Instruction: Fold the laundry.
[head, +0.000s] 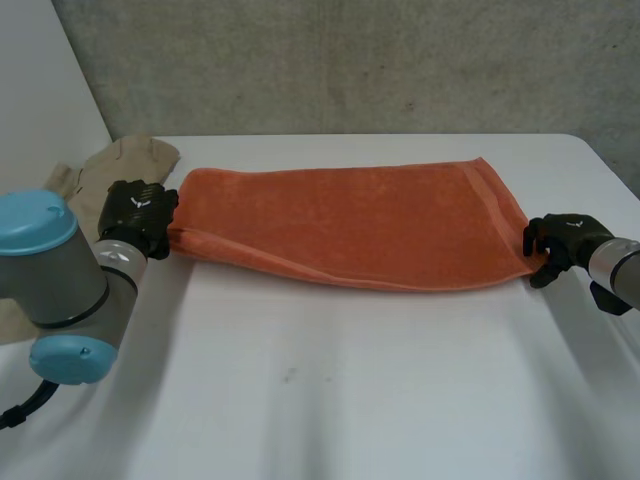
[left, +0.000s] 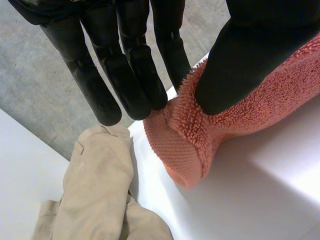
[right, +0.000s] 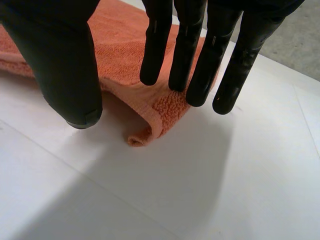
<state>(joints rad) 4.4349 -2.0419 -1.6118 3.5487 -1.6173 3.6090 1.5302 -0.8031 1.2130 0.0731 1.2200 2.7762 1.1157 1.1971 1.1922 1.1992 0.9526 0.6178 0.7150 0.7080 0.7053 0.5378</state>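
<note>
In the head view, the orange towel (head: 350, 225) is lying folded on the tabletop (head: 330, 400), its long axis running from side to side. The left hand (head: 138, 215) is sitting at one short end and the right hand (head: 562, 245) at the other, so each hand is nearest its own end. A beige cloth (head: 125, 160) is lying behind the left hand.

In the left wrist view, straight fingers (left: 132, 75) and the thumb are pinching the bunched towel end, with the beige cloth just beyond.

In the right wrist view, fingers (right: 200, 60) are resting over the towel corner and the thumb is closing under its hem, pinching it slightly off the tabletop.
</note>
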